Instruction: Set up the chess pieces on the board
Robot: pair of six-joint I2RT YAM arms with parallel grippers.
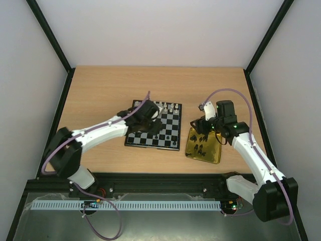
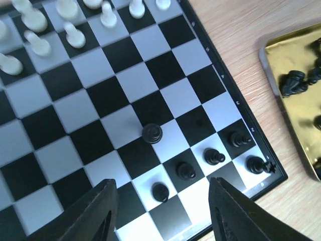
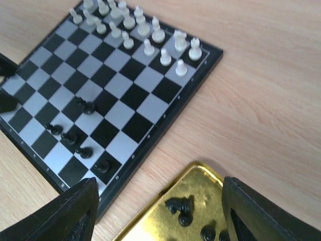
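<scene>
1. Nearest to the arm bases, the gold tray [image 1: 213,155] is being used to hold the spare black pieces [image 1: 200,149]. It is lying on the table [image 1: 100,90], just to the right of the board [image 1: 150,144].
2. The right gripper [image 3: 160,201] is being held right over the gold tray. Its two fingers are being held wide apart, and nothing is being pinched between them.
3. One tipped black piece [image 3: 180,208] is lying in the tray, right under the gap between those fingers. It looks to be on its side, but which way its long side is pointing is too small to tell. The right arm is by far the nearer one, so the next grab is likely to be made straight down by it.
4. The board is lying to the left of the tray, with a thin strip of table between them. A few placed black pieces [image 2: 214,156] are standing on squares by its near right corner.
5. The left gripper [image 2: 163,216] is being held over that near part of the board. Its fingers are apart and empty, and the placed black pieces are just ahead of them.
6. Farthest away, the white pieces [image 3: 130,25] are lined up along the far edge of the board.
</scene>
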